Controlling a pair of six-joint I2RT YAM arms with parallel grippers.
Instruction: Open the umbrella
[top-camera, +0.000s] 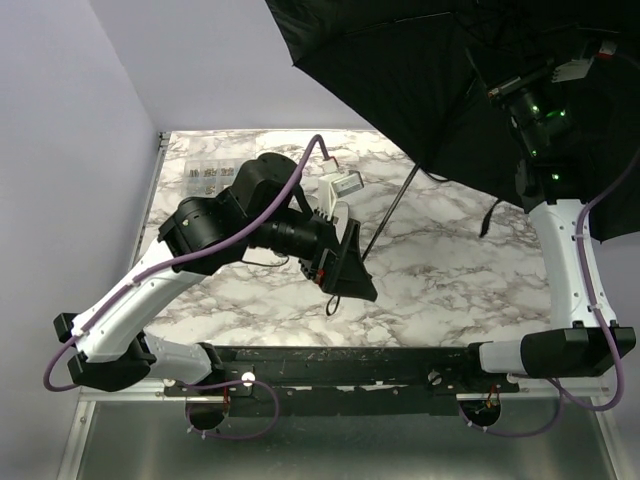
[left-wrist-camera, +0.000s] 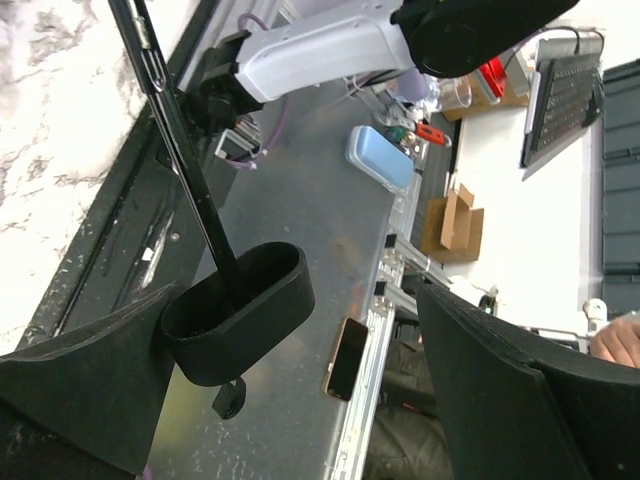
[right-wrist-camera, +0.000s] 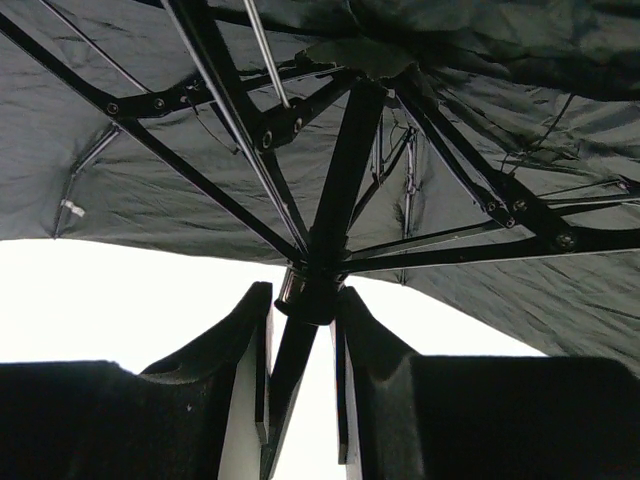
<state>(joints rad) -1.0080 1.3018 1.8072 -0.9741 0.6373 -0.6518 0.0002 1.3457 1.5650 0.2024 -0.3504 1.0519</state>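
Two holds: the right gripper, clamped on the umbrella shaft under its runner, should push straight along it; the left gripper, fingers apart round the handle, should close.

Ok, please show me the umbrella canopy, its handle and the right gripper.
canopy (top-camera: 420, 90): top view, on the black fabric.
handle (left-wrist-camera: 258, 318): left wrist view, on its side wall.
right gripper (right-wrist-camera: 303, 302): right wrist view, between the fingertips.

blocked: umbrella canopy far-right; shaft slanting centre | free: table near-right
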